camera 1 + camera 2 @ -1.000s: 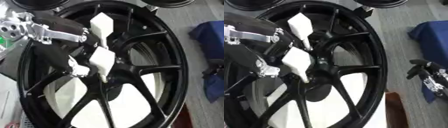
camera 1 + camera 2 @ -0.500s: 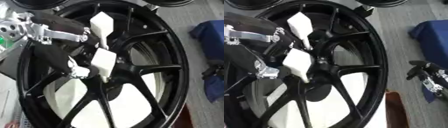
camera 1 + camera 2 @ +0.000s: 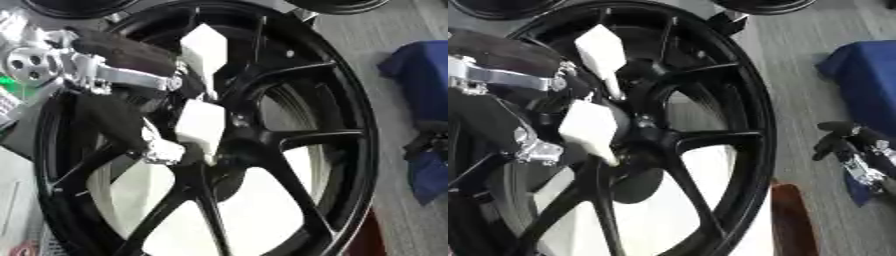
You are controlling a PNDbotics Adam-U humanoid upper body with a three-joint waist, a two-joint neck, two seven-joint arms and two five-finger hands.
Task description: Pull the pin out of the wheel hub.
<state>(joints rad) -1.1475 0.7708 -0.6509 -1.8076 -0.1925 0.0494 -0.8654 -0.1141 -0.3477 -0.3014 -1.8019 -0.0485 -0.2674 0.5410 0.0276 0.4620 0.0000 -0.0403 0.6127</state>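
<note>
Left eye view: a large black spoked wheel [image 3: 289, 150] fills most of the picture, lying slightly askew, with pale surface showing through the gaps between its spokes. The wheel hub [image 3: 232, 145] sits at the centre, where the spokes meet. The left hand [image 3: 197, 112] enters from the left on a black arm with silver joints and reaches over the hub; its fingertips are at two separate white cube-headed pins standing in the hub. The lower pin's stem goes into the hub to one side of its centre. Whether the fingers pinch either pin cannot be told. Right eye view: the right hand [image 3: 855, 150] shows at the right edge, beside the wheel's rim and well apart from the hub, its dark fingers relaxed and holding nothing. A blue cloth-like object [image 3: 868, 75] lies on the grey floor behind it. A reddish-brown object [image 3: 791, 220] lies just outside the rim, lower right.
</note>
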